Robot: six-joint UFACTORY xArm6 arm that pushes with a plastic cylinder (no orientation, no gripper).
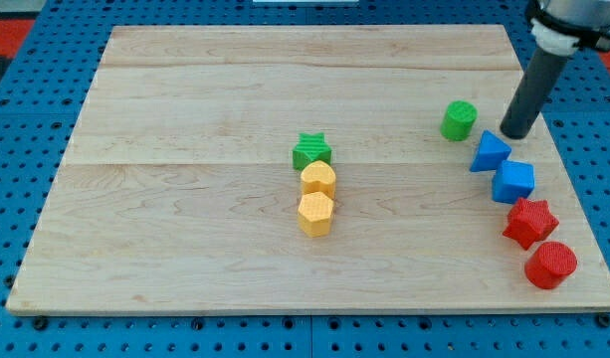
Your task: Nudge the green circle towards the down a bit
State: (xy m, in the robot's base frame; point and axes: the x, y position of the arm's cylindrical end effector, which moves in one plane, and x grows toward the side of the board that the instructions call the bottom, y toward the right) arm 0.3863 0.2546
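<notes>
Eight blocks: two green [460, 120] [311, 151], two yellow [318, 179] [315, 214], two blue [490, 152] [513, 181], two red [529, 221] [550, 265].

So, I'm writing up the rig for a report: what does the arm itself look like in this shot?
Only its lower end shows, at the view's top right. A straight, dark grey to black cylindrical rod ends in my tip, which is plain and round. Above the rod sits a white collar, then a dark housing cut off by the frame. No cables, markings or end effector jaws are visible.

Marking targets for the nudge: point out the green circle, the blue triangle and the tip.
green circle [460, 119], camera view, its top face
blue triangle [490, 152], camera view, its top face
my tip [514, 134], camera view, rod's lower end
</notes>
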